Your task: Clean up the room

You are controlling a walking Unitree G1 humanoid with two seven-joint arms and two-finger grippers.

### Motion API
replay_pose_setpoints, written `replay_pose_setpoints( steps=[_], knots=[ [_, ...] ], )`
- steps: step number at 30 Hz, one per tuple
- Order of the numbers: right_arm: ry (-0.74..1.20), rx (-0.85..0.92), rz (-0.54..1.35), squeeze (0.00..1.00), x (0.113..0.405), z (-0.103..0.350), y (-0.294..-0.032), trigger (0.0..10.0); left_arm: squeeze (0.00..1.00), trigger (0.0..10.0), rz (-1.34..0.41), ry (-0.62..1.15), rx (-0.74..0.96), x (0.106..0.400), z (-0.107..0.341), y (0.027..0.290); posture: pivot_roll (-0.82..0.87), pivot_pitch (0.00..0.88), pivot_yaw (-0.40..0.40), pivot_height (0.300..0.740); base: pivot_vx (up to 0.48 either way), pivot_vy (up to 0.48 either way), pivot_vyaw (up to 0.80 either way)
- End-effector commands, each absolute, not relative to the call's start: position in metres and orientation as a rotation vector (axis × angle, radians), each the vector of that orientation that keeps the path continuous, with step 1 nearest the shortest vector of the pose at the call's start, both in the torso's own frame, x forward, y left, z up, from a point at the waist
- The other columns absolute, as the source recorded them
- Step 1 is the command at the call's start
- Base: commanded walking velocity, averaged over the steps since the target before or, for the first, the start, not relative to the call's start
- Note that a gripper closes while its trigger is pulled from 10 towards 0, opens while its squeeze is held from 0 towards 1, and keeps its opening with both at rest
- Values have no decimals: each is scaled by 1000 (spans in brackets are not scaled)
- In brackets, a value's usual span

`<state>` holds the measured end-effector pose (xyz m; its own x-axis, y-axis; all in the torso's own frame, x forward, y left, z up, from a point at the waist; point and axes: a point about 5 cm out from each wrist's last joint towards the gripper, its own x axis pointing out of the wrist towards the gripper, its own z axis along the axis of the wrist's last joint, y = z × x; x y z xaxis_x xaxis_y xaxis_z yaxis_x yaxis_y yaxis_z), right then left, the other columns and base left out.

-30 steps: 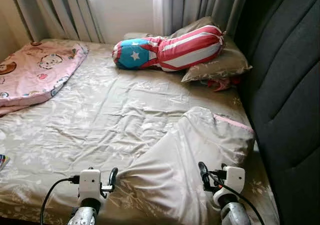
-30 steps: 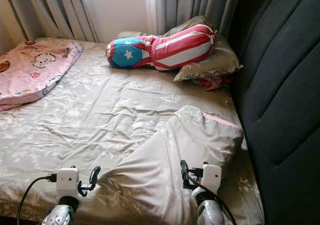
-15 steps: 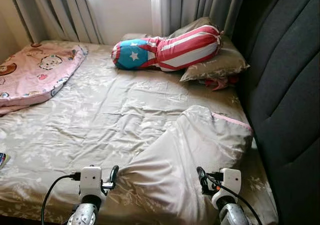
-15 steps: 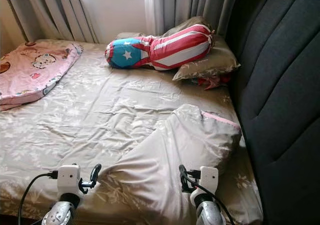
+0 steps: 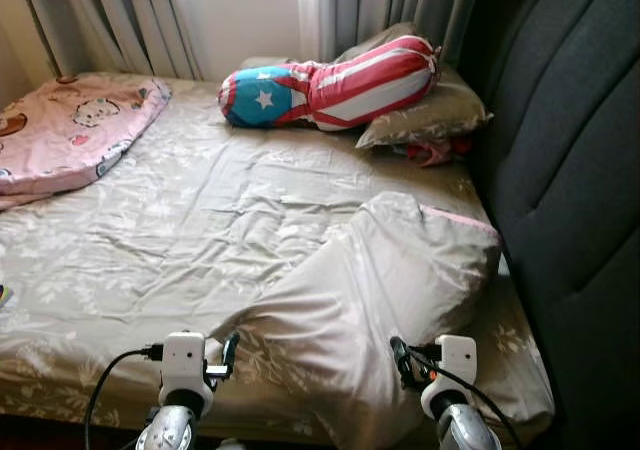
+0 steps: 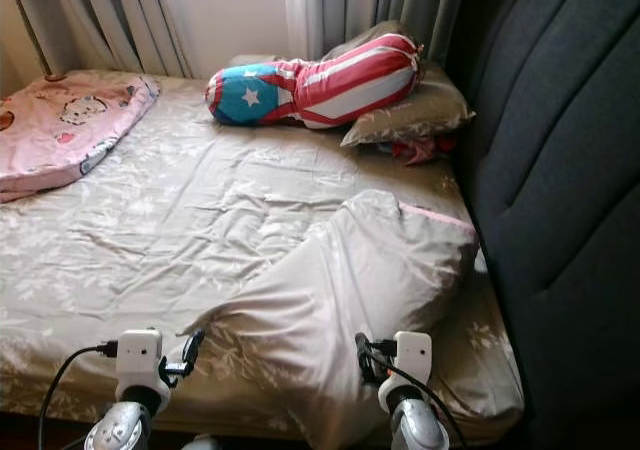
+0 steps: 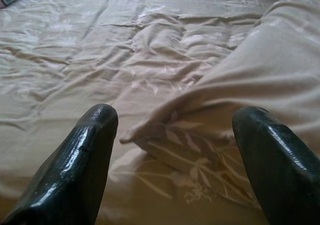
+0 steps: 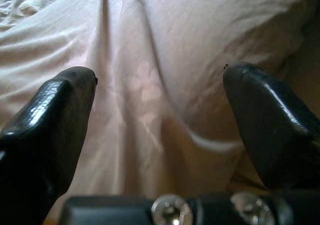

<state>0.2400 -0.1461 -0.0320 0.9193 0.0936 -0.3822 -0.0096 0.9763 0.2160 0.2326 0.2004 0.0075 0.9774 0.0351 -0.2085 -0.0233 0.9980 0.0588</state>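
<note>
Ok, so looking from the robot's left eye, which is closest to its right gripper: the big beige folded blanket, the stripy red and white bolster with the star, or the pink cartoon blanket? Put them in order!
1. Beige folded blanket: right in front of the right gripper, by the dark headboard side.
2. Red-and-white striped bolster with a blue star end: far across the bed, near the curtains.
3. Pink cartoon blanket: farthest, at the far left corner.

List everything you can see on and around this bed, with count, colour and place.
Floral bed sheet: one, beige, covering the mattress.
Folded-back floral cover: one, beige with pink edge, near corner by the headboard.
Striped bolster with star: one, red, white and blue, far end.
Floral pillow: one, beige, under the bolster.
Cartoon-print blanket: one, pink, far left.
Padded headboard: one, dark grey, right side.
Curtains: grey, behind the bed.
Left gripper: jaws open.
Right gripper: jaws open.
</note>
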Motion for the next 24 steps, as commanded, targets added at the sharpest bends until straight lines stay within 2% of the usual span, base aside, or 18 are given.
replay_pose_setpoints(
  steps=[1,17,21,24],
  knots=[
    [408,216,68,0,242,-32,-145,10000,0,10000,18,200,54,237,12,198,7,0,-55,650,0,0,0],
    [422,213,109,0,243,-33,-141,10000,0,10000,22,198,53,238,14,199,13,0,-51,650,0,0,29],
    [421,214,111,0,244,-33,-141,10000,0,10000,20,197,54,238,15,198,15,0,-48,650,253,0,656],
    [436,235,112,0,241,-35,-139,10000,0,10000,11,199,57,239,14,198,18,0,-49,650,270,0,0]
  ],
)
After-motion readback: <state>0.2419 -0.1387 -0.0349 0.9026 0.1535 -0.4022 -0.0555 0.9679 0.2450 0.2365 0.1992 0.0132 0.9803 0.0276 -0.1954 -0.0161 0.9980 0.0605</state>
